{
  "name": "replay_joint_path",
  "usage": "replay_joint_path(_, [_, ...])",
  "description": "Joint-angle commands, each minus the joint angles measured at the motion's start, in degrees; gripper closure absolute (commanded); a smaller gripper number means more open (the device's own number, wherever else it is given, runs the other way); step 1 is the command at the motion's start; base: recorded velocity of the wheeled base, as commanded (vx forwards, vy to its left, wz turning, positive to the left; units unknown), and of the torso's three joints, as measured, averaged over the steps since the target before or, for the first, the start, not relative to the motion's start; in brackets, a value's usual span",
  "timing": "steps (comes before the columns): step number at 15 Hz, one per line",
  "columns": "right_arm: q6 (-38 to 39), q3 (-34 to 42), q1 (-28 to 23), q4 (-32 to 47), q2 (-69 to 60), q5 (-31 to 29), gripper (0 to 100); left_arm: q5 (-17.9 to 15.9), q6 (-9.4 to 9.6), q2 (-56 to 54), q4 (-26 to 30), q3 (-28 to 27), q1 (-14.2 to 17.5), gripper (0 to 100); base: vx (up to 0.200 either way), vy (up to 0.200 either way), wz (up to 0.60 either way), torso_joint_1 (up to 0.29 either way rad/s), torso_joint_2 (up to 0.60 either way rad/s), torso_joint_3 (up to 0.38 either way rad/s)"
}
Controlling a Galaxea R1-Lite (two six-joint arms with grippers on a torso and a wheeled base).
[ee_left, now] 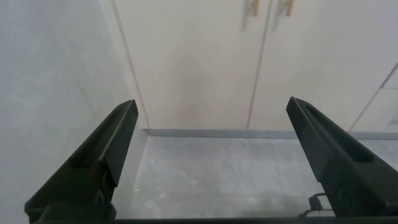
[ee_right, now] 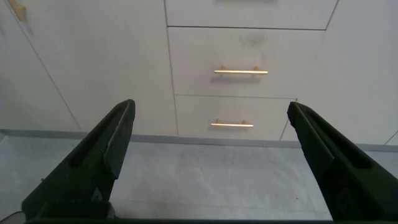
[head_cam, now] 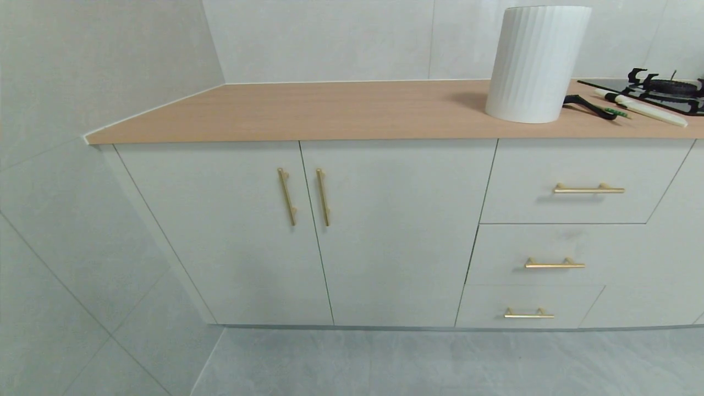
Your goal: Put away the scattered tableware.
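Left gripper (ee_left: 211, 102): jaws wide apart, nothing held, low before the cupboard doors (ee_left: 199, 56). Right gripper (ee_right: 210, 104): also apart and empty, facing the drawers (ee_right: 249, 56).

The scattered utensils (head_cam: 641, 107) lie on the countertop (head_cam: 302, 110), well above both grippers and just beside the white ribbed holder (head_cam: 536, 63).

Judged light, stiff, slender and smooth, so liable to slip; take hold mid-handle. One may be a knife, but the view is too poor to confirm.

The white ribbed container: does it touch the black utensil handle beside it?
Cannot tell. In the head view the black handle ends at the outline of the container and may pass behind.
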Motion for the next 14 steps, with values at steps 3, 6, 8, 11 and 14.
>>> replay_joint_path(3, [0.0,-0.1,0.0,0.0,0.1,0.0,0,0.0,0.0,0.0,0.0,0.0,0.0,0,0.0,-0.2,0.0,-0.001,0.0,0.007])
replay_joint_path(6, [0.0,0.0,0.0,0.0,0.1,0.0,0,0.0,-0.09,0.0,0.0,0.0,0.1,0,0.0,-0.2,0.0,-0.002,0.0,-0.002])
replay_joint_path(8, [0.0,-0.1,0.0,0.0,0.1,0.0,0,0.0,-0.53,0.0,0.0,0.0,0.1,0,0.0,-0.1,0.0,-0.001,0.0,-0.004])
replay_joint_path(11, [0.0,0.0,0.0,0.0,0.1,0.0,0,0.0,-0.62,0.0,0.0,0.0,0.0,0,0.0,0.0,0.0,0.0,0.0,0.0])
replay_joint_path(14, [0.0,-0.1,0.0,0.0,0.1,0.0,0,0.0,-0.79,0.0,0.0,0.0,0.0,0,0.0,0.0,0.0,0.0,0.0,0.0])
